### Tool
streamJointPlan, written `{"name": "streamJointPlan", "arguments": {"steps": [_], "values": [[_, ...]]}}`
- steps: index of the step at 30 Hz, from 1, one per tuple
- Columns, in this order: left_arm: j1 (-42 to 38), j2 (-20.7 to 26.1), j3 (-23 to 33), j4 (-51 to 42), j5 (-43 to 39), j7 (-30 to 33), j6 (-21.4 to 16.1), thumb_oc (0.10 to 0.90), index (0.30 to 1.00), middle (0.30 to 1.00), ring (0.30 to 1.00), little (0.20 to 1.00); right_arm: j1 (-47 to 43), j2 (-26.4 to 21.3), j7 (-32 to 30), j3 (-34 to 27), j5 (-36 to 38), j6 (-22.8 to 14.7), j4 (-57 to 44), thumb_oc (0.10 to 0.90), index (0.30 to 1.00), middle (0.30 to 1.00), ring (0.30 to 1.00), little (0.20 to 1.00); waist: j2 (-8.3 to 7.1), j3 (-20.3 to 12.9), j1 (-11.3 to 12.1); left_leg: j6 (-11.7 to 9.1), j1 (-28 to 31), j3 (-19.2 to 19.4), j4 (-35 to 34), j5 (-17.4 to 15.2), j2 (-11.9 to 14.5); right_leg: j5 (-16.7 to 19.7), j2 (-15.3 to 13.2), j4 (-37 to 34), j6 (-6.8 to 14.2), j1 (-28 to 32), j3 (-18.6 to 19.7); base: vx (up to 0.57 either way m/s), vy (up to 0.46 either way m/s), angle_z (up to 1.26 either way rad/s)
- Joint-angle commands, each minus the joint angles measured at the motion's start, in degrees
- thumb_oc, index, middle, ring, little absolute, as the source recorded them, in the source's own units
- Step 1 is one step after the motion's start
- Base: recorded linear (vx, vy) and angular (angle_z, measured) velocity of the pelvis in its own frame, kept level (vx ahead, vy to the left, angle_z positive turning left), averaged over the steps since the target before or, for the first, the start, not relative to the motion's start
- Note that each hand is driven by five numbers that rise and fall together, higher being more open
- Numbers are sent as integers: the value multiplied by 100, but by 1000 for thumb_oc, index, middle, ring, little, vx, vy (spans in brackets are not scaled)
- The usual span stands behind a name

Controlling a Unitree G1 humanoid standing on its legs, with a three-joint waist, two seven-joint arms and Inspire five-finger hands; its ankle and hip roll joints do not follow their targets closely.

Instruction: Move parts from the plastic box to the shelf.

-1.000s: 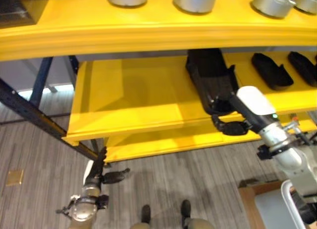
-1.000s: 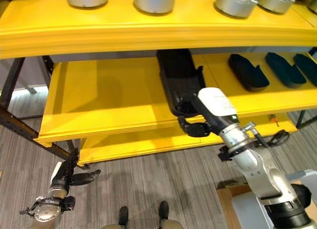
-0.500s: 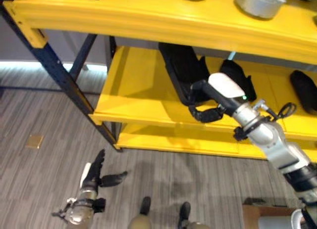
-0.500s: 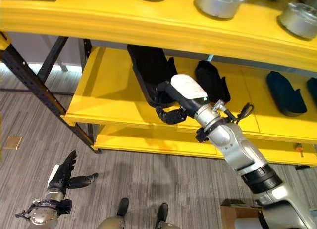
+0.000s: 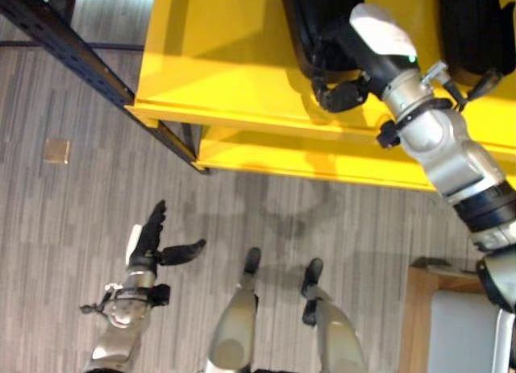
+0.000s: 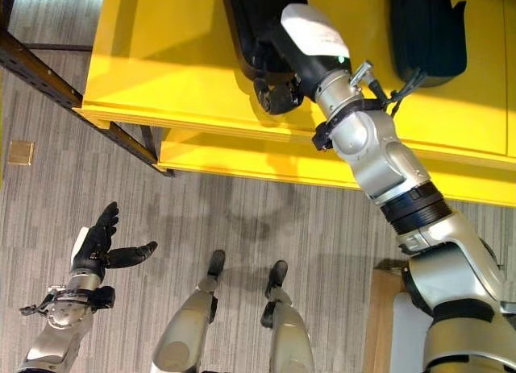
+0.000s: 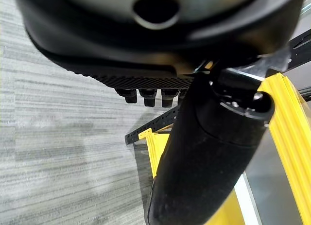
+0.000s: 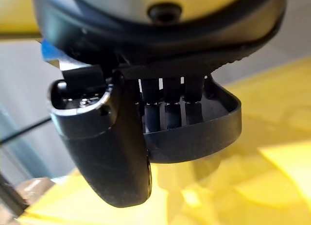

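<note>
- Gripping the near end of a long black moulded part [image 5: 310, 22], the right hand [image 5: 343, 87] has its fingers curled around the part's rim; the right wrist view shows the fingers [image 8: 167, 96] hooked inside the part's raised wall [image 8: 214, 123].
- The part is held just above the yellow shelf [image 5: 218, 67] with its long axis running from the shelf's front edge toward the back, its near end close to that edge.
- A second black part [image 6: 423, 26] of the same kind lies on the shelf to the right of the first, parallel to it and apart from it.
- The left hand [image 5: 149, 244] hangs low over the grey striped floor [image 5: 64, 220], well apart from the shelf, its fingers straight, thumb spread, holding nothing.
- A dark steel frame brace [image 5: 72, 55] runs diagonally beside the shelf's left corner.
</note>
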Motion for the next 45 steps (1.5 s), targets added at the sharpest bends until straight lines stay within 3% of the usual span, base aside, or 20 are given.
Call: {"name": "streamJointPlan", "arguments": {"steps": [1, 9, 20, 31, 45], "values": [[374, 161, 342, -529, -206, 316, -561, 900, 1000, 1000, 1000, 1000, -1267, 5, -639, 61, 88, -190, -191, 400, 300, 300, 300, 300, 53, -402, -30, -35, 47, 13, 1163, -956, 131, -149, -186, 592, 301, -204, 3, -32, 24, -28], [163, 93, 121, -523, -305, 354, -618, 900, 1000, 1000, 1000, 1000, -1753, 87, -655, 449, 88, -73, 571, 400, 300, 300, 300, 300, 159, -166, -125, -20, -443, 174, 1975, -1342, 135, -362, -265, 1229, 267, -754, 77, -9, 0, -11], [-16, 126, 72, -458, -404, 447, -704, 900, 1000, 1000, 1000, 1000, -1912, 277, -727, 574, 193, 44, 1225, 400, 300, 300, 300, 300, 99, -120, -188, 7, -404, 242, 1863, -1340, 134, -271, -210, 1076, 278, -777, 118, 9, -5, -1], [136, 200, 207, -595, -591, 422, -855, 900, 1000, 1000, 1000, 1000, -2472, 398, -665, 1081, 229, 42, 2107, 400, 300, 300, 300, 300, 150, -132, -53, 21, -430, 145, 1761, -1255, 60, -195, -274, 944, 290, -695, -7, 1, -2, 1], [336, 214, 405, -659, -700, 399, -947, 900, 1000, 1000, 1000, 1000, -2797, 138, -540, 1653, 127, 9, 2823, 400, 300, 300, 300, 300, 237, -116, 270, 18, -530, -90, 1676, -1118, -29, -183, -339, 815, 279, -564, -242, 3, -11, 12]]}}
